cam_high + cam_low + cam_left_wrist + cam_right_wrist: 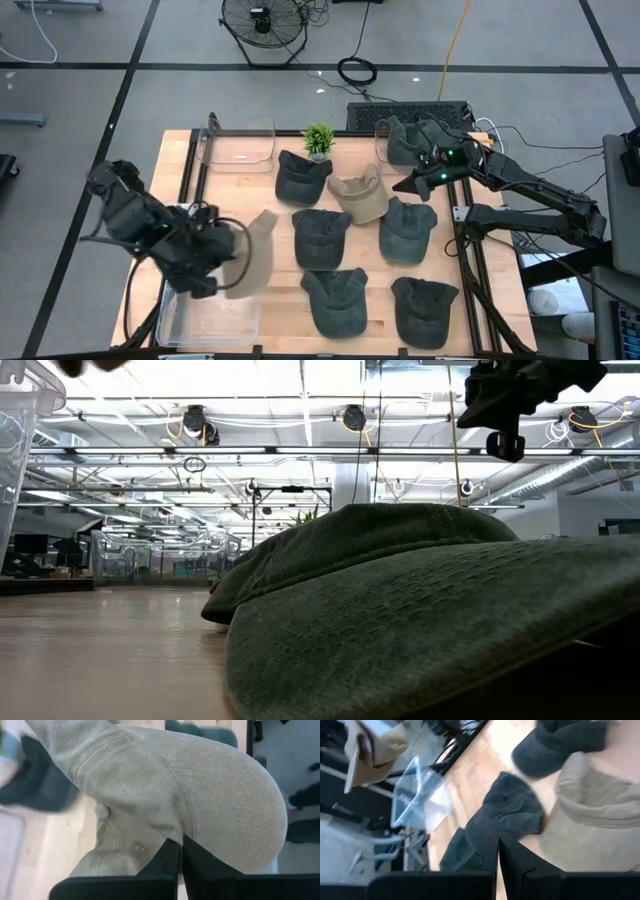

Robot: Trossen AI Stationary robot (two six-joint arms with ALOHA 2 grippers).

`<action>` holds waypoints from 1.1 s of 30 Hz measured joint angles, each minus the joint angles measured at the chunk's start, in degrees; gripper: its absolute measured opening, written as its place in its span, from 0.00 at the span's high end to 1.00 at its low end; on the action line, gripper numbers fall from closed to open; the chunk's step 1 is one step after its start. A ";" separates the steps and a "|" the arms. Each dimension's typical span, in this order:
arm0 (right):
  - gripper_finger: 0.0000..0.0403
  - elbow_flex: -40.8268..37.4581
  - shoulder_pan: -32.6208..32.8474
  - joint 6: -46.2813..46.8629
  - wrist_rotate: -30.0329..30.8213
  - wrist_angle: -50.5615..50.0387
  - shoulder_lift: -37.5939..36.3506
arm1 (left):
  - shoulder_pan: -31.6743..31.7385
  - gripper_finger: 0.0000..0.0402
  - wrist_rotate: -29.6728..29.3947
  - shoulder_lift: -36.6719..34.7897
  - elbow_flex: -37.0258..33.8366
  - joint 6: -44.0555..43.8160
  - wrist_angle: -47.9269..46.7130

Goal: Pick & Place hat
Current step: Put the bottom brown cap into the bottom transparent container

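Note:
A tan hat (256, 256) hangs at the table's near left, with my left gripper (228, 268) shut on it. It is just above the far right corner of a clear bin (172, 312). Several dark green hats (321, 236) and a second tan hat (362, 196) lie flat on the wooden table. My right gripper (414, 184) hovers shut and holding nothing over the table's far right, above the hats. Its wrist view shows a dark hat (512, 807) and the second tan hat (592, 802) below it. My left gripper pinches the tan hat between its two fingers (167, 857), at the spot where the stitched brim (240, 820) meets the corduroy crown (176, 834). The fingers slant down from the table's left. The hat hangs lifted clear, crown and brim drooping away from the fingers.
A clear bin (240, 146) stands at the far left and another (398, 140), holding a dark hat, at the far right. A small green plant (318, 138) stands between them. A dark hat (430, 610) fills the low view. Metal rails run along the table's left and right sides.

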 joint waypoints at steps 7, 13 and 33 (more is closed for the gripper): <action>0.99 0.00 0.00 0.22 6.40 0.60 0.00 | -7.47 0.99 5.75 -4.91 -12.64 -9.29 -0.01; 0.99 0.00 0.00 1.85 12.28 3.50 0.16 | -11.90 0.97 12.70 -5.84 -23.02 -18.96 0.17; 0.99 0.00 0.00 2.54 13.19 5.61 1.05 | -18.99 0.92 14.21 -5.76 -37.34 -26.29 18.17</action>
